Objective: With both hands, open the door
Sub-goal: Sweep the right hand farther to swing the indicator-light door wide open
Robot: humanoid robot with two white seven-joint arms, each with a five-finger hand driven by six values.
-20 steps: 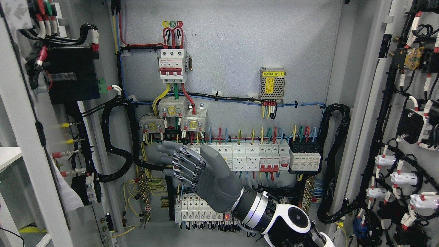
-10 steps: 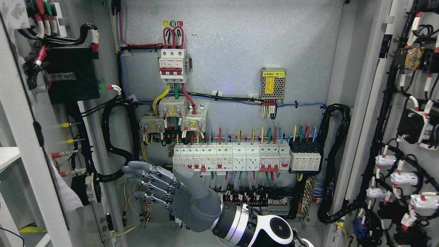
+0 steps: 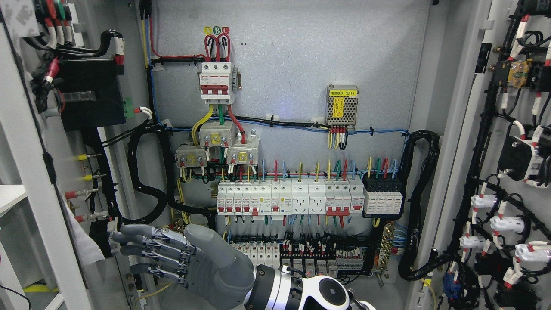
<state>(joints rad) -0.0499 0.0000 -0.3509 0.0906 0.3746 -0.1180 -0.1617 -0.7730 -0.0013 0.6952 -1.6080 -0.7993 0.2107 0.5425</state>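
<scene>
The cabinet stands open, and its grey back panel [image 3: 301, 64] carries breakers and wiring. The left door [image 3: 26, 172] is swung out at the picture's left, its inner face showing a black box [image 3: 90, 94] and cables. The right door [image 3: 516, 172] is swung out at the right, covered with wired parts. My right hand [image 3: 142, 254] reaches in from the bottom edge, right of the middle, and lies low at the left. Its fingers [image 3: 129, 230] are stretched out flat, pointing left, with their tips close to the left door's lower inner face. It holds nothing. The left arm does not show.
A row of white breakers [image 3: 284, 198] and a lower terminal row [image 3: 301, 256] sit just right of and behind the hand. A black cable loop [image 3: 150, 181] hangs near the left hinge side, and another black bundle [image 3: 419, 206] runs down the right. A white shelf edge [image 3: 10, 196] shows outside at the far left.
My right hand has swept down and to the left, from in front of the breaker row to the lower left corner by the left door. Its fingers stayed stretched out.
</scene>
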